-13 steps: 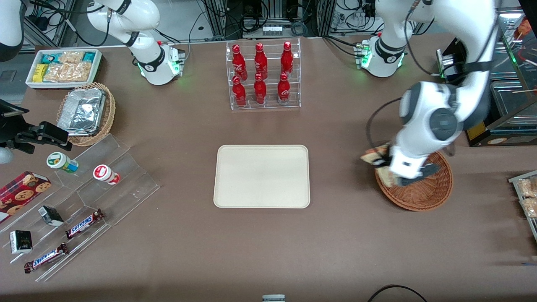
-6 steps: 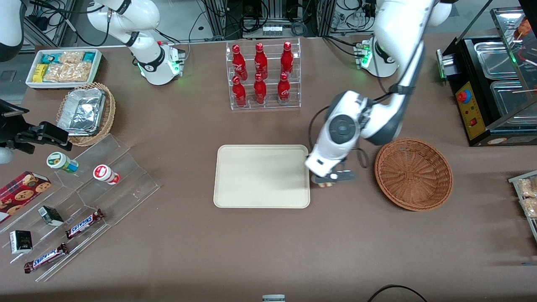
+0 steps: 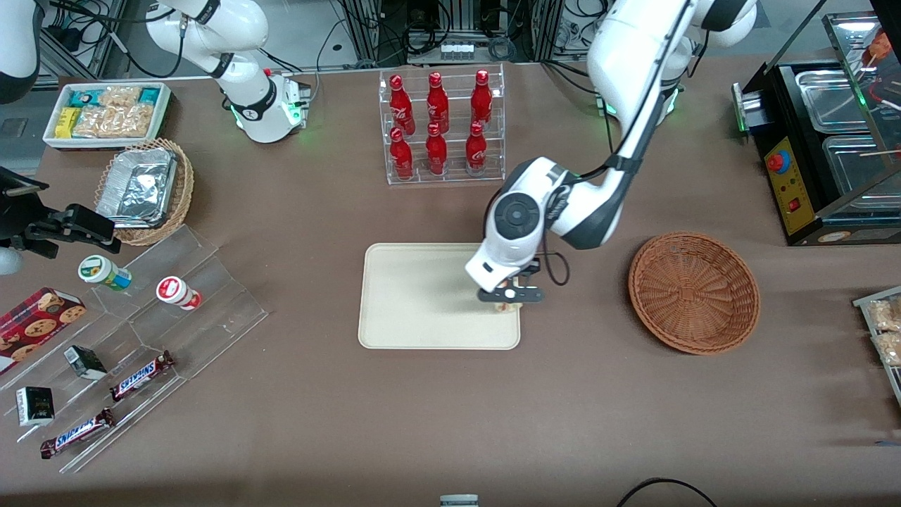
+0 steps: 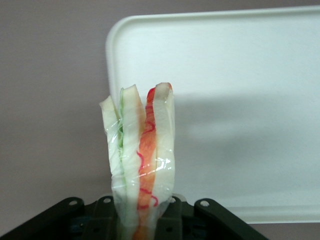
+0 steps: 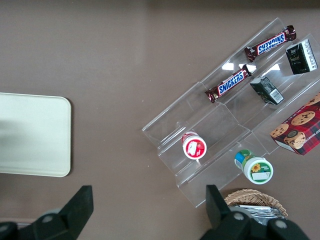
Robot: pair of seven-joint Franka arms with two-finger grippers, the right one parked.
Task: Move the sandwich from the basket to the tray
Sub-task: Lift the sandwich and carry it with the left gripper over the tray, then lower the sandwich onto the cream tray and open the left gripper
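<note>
sandwich (image 4: 141, 160) clamped in hand (image 3: 508, 301) | above tray (image 3: 415, 296) edge nearest basket (image 3: 693, 292) | brown table (image 3: 450, 415)

the working arm is glossy white with dark grey joint bands and a round grey cap on its wrist joint. a black cable loops beside the wrist. its claw (image 3: 512, 296) is black, with small screws showing on the dark finger mounts. green light glows at the base.

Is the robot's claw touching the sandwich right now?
Touching. In the left wrist view the sandwich sticks up out of the gripper, squeezed between its fingers, above the tray.
</note>
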